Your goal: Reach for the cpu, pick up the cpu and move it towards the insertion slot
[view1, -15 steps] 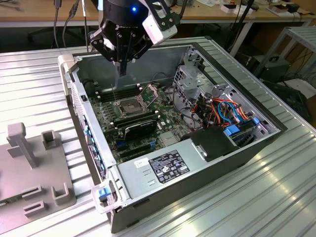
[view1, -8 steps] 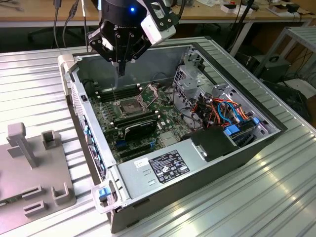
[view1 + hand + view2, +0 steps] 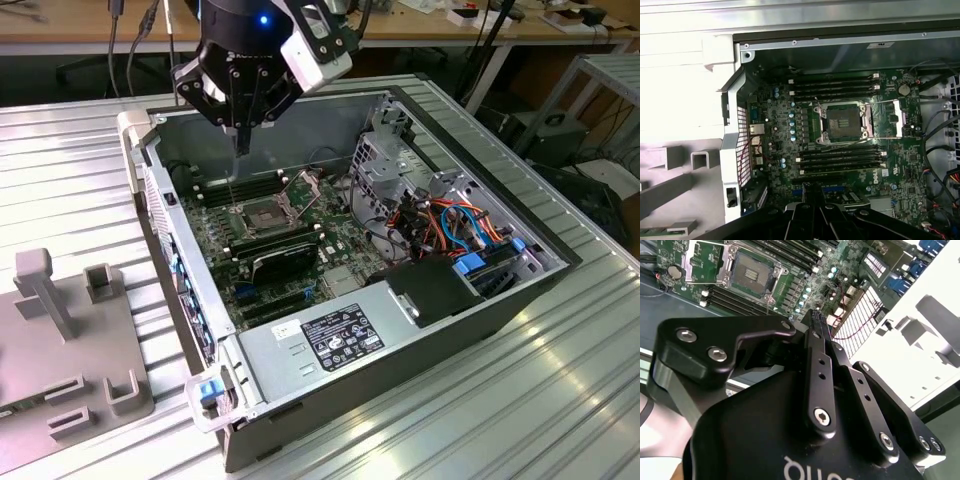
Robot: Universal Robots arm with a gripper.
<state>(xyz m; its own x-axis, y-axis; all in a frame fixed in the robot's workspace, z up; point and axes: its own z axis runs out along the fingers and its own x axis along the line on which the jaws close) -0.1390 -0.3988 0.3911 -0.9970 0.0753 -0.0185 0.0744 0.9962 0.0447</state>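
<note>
My gripper [image 3: 240, 135] hangs inside the open computer case, above the motherboard and a little toward the exterior view's left of the insertion slot [image 3: 262, 216]. Its black fingers [image 3: 812, 365] are shut, tips pressed together in both wrist views. The cpu is out of view; I cannot see anything between the tips. The slot [image 3: 844, 122] is a square socket with a silver frame and a dark centre. Its hinged bracket [image 3: 897, 117] is swung open beside it. In the first wrist view the gripper [image 3: 812, 192] sits several memory slots away from the socket. The socket [image 3: 749, 272] lies below the gripper [image 3: 818, 317].
Long black memory slots [image 3: 840, 160] flank the socket. A black finned block [image 3: 285, 255] lies just in front of it. A metal drive cage [image 3: 385, 160] and coloured cables [image 3: 450, 225] fill the case's right side. A grey fixture [image 3: 70, 340] stands outside on the left.
</note>
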